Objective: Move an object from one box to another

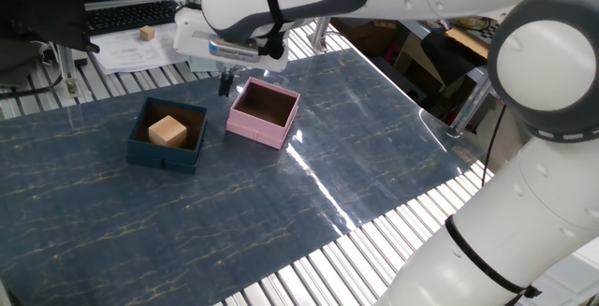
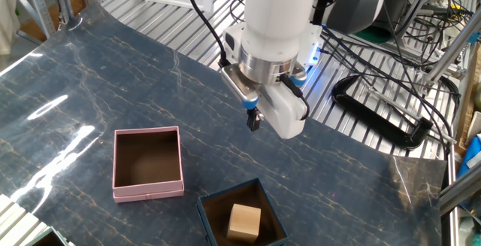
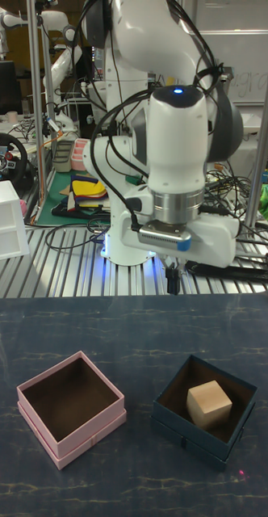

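End effector (image 2: pixel 255 120) hangs above the desk (image 2: pixel 90 88), clear of both boxes; fingers look together, nothing held. In the tall fixed view it (image 3: pixel 173 279) sits above the far edge of the dark mat, roughly btwn the two boxes, a bit nearer the navy one.

Wooden cube (image 3: pixel 209 402) sits inside the navy box (image 3: pixel 170 418), approx centred, one corner turned toward the camera. In one fixed view the cube (image 1: pixel 168 130) rests on the brown floor of the navy box (image 1: pixel 142 147).

Pink box (image 3: pixel 39 423) is just beside the navy box, small gap btwn them, not touching. Its dark brown inside holds nothing visible. In the other fixed view the pink box (image 2: pixel 116 165) lies left of and farther than the navy box (image 2: pixel 204 214).

Background: keyboard (image 1: pixel 131 13) and a small tan block (image 1: pixel 146 33) on papers at the far left, off the mat.
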{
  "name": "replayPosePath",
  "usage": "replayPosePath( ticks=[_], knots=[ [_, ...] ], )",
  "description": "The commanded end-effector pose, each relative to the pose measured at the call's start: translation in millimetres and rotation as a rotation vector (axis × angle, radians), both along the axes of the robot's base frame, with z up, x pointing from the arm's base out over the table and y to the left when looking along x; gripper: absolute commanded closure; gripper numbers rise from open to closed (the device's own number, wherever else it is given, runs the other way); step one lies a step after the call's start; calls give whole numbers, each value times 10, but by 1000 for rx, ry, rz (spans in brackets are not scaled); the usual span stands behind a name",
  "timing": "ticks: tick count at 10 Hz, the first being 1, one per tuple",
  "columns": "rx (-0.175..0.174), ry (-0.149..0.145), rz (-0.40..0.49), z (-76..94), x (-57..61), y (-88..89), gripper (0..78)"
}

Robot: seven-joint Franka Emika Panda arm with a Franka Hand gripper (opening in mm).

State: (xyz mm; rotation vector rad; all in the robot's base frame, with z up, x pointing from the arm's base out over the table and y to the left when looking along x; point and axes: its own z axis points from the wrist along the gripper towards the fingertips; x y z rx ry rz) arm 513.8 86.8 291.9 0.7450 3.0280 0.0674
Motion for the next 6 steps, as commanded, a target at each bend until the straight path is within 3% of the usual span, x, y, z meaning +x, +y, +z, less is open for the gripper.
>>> replayPosePath(
  ticks=[1, 2, 4, 6],
  knots=[
    [10, -2, -36, 13, 6, 0, 776],
    [33, -3, -40, 13, 6, 0, 776],
    [30, -4, -42, 13, 6, 0, 776],
    [-13, -13, -83, -127, 97, 121, 776]
  ],
)
